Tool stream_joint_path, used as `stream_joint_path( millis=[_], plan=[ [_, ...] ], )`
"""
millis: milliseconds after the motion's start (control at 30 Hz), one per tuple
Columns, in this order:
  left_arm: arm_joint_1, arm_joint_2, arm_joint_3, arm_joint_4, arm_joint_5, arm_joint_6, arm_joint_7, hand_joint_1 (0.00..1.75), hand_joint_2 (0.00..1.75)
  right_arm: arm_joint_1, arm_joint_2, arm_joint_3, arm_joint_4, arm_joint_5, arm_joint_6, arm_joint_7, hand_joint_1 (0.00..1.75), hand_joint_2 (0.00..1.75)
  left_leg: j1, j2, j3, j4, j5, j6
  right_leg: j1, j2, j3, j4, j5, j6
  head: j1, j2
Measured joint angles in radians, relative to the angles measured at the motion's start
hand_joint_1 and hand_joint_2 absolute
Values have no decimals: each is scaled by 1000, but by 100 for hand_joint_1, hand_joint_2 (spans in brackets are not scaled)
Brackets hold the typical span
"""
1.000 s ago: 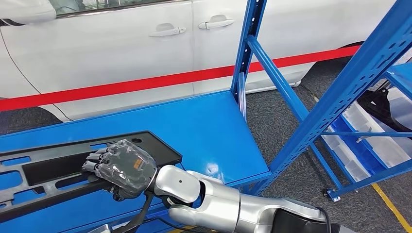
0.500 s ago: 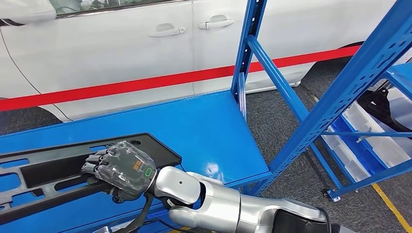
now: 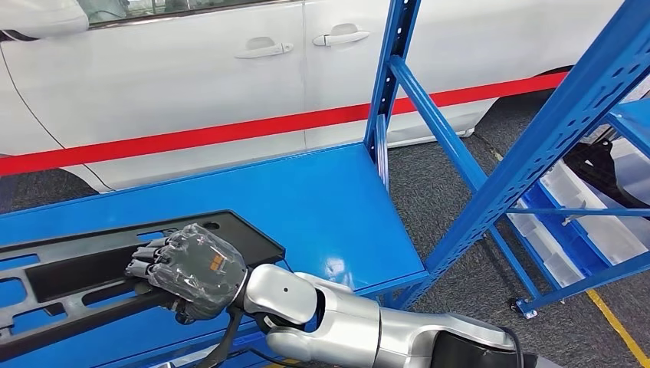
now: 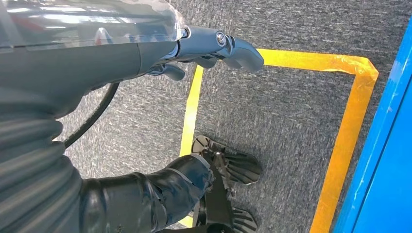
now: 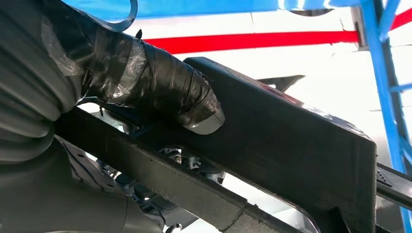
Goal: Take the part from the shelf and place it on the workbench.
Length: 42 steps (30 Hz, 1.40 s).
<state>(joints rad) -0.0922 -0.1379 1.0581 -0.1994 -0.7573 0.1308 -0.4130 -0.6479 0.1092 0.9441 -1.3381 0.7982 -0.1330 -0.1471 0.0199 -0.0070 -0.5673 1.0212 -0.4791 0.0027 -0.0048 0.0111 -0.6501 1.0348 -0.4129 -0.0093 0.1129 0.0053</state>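
Right hand (image 3: 192, 268) holds the black part (image 3: 92, 264) on the blue shelf (image 3: 322, 199).
Behind stands a white car (image 3: 192, 92); grey carpet floor (image 3: 437, 192) with yellow tape (image 4: 350, 126). Left hand (image 4: 214, 46) holds nothing, fingers apart.

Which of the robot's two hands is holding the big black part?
The right hand grips the flat black plastic part on the blue metal shelf; the left hand hangs over the floor.
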Motion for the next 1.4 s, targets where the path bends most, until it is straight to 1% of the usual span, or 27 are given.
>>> stream_joint_path(
  millis=[267, 467, 500, 600, 667, 700, 733, 767, 800, 833, 867, 900, 933, 967, 1000, 1033, 1067, 1100, 1133, 1167, 1200, 1233, 1267, 1300, 1367, 1400],
  plan=[
    [0, 0, 12, 0, -1, 20, -5, 0, 175, 24, -30, 0, -145, -53, -23, -26, 175, 175, 0, 0, 0, 0, 0, 0, 0, 0, 0, 0, 0, 0, 0, 0],
    [0, 0, 14, 0, -17, 15, -8, 0, 175, 66, -44, 0, -164, -76, -46, -50, 175, 175, 0, 0, 0, 0, -1, 0, 0, 0, 0, 0, 0, 0, 0, 0],
    [0, -1, 14, 0, -19, 16, -8, 0, 175, 73, -46, 0, -164, -77, -48, -52, 175, 175, -1, 0, -1, 1, -1, 0, -1, 0, 1, -1, 0, 1, 0, 0],
    [0, -1, 15, 0, -19, 21, -7, 0, 175, 95, -50, 0, -161, -79, -56, -60, 175, 175, -4, 0, -4, 5, -4, 7, -8, -1, 2, -4, 2, 9, 0, 0],
    [0, -1, 17, 0, -18, 25, -7, 0, 175, 105, -50, -1, -158, -79, -58, -62, 175, 175, -5, 0, -1, 3, 1, 13, -11, -1, 4, -6, 7, 16, 0, 0],
    [0, -1, 18, 0, -18, 27, -7, 0, 175, 109, -51, -2, -157, -79, -59, -63, 175, 175, -3, 1, 2, -3, 8, 18, -11, -1, 5, -6, 6, 19, 0, 0],
    [0, -2, 19, 0, -19, 29, -6, 0, 175, 113, -52, -4, -156, -79, -60, -64, 175, 175, 0, 2, 5, -11, 17, 23, -11, -2, 3, 2, -5, 22, 0, 0],
    [0, -2, 20, 0, -19, 30, -6, 0, 175, 116, -53, -6, -155, -79, -61, -64, 175, 175, 2, 4, 7, -20, 24, 29, -10, -3, -6, 27, -30, 23, 0, 0],
    [-1, -3, 21, 0, -19, 31, -5, 0, 175, 120, -55, -8, -154, -79, -62, -65, 175, 175, 5, 6, 7, -25, 30, 33, -10, -4, -22, 73, -67, 24, 0, 0],
    [0, -3, 21, 0, -19, 31, -5, 0, 175, 124, -58, -10, -153, -79, -63, -66, 175, 175, 3, 8, 3, -26, 32, 35, -10, -5, -45, 136, -107, 24, 0, 0],
    [0, -3, 22, 0, -19, 31, -5, 0, 175, 129, -60, -12, -151, -79, -63, -66, 175, 175, 3, 9, -1, -23, 33, 36, -10, -5, -68, 203, -142, 25, 0, 0],
    [1, -3, 23, 0, -19, 31, -5, 0, 175, 134, -64, -13, -148, -79, -64, -66, 175, 175, 2, 9, -6, -20, 34, 35, -11, -5, -81, 251, -161, 26, 0, 0],
    [2, -3, 23, 0, -19, 32, -4, 0, 175, 139, -66, -14, -146, -79, -64, -66, 175, 175, 2, 10, -11, -15, 35, 34, -13, -5, -79, 267, -161, 27, 0, 0],
    [2, -3, 23, 0, -19, 33, -4, 0, 175, 141, -69, -14, -144, -79, -64, -66, 175, 175, 3, 9, -17, -10, 36, 33, -15, -6, -57, 242, -144, 28, 0, 0],
    [2, -3, 23, 0, -20, 35, -3, 0, 175, 143, -71, -14, -143, -79, -64, -66, 175, 175, 3, 9, -23, -4, 35, 31, -18, -6, -17, 183, -118, 28, 0, 0],
    [1, -3, 24, 0, -20, 37, -2, 0, 175, 143, -71, -15, -142, -79, -64, -66, 175, 175, 3, 8, -28, 2, 35, 27, -20, -6, 25, 116, -102, 26, 0, 0],
    [2, -3, 24, 0, -20, 39, -1, 0, 175, 143, -72, -16, -142, -79, -64, -67, 175, 175, 3, 7, -32, 7, 36, 21, -18, -4, 55, 65, -86, 23, 0, 0],
    [1, -3, 24, 0, -21, 40, 0, 0, 175, 144, -72, -17, -142, -79, -64, -67, 175, 175, 3, 5, -34, 11, 37, 13, -15, -3, 71, 34, -79, 18, 0, 0],
    [1, -3, 24, 0, -21, 41, 2, 0, 175, 145, -73, -18, -141, -79, -64, -68, 175, 175, 2, 4, -37, 11, 41, 5, -11, -1, 72, 26, -80, 13, 0, 0],
    [1, -3, 24, 0, -22, 42, 4, 0, 175, 145, -73, -18, -141, -79, -64, -68, 175, 175, 2, 3, -38, 10, 45, -4, -7, 0, 68, 26, -72, 6, 0, 0],
    [1, -3, 24, 0, -22, 43, 6, 0, 175, 146, -73, -19, -139, -79, -64, -68, 175, 175, 4, 2, -40, 10, 48, -12, -9, -1, 66, 20, -68, -2, 0, 0],
    [2, -3, 25, 0, -23, 44, 8, 0, 175, 146, -73, -19, -138, -78, -64, -68, 175, 175, 5, 1, -46, 15, 40, -18, -11, -3, 62, 14, -61, -11, 0, 0],
    [3, -3, 25, 0, -24, 44, 9, 0, 175, 146, -72, -19, -137, -78, -64, -68, 175, 175, 7, 2, -55, 34, 17, -23, -13, -5, 56, 8, -51, -20, 0, 0],
    [3, -4, 25, 0, -24, 44, 10, 0, 175, 147, -72, -19, -136, -78, -64, -69, 175, 175, 8, 2, -68, 72, -21, -27, -15, -8, 48, 3, -42, -28, 0, 0],
    [1, -3, 25, 0, -24, 44, 11, 0, 175, 148, -72, -19, -132, -77, -64, -69, 175, 175, 8, 3, -101, 189, -111, -31, -11, -11, 28, 2, -25, -36, 0, 0],
    [1, -3, 25, 0, -24, 44, 11, 0, 175, 150, -72, -19, -130, -77, -64, -69, 175, 175, 8, 3, -110, 241, -138, -33, -9, -13, 17, 3, -16, -37, 0, 0]
  ],
)
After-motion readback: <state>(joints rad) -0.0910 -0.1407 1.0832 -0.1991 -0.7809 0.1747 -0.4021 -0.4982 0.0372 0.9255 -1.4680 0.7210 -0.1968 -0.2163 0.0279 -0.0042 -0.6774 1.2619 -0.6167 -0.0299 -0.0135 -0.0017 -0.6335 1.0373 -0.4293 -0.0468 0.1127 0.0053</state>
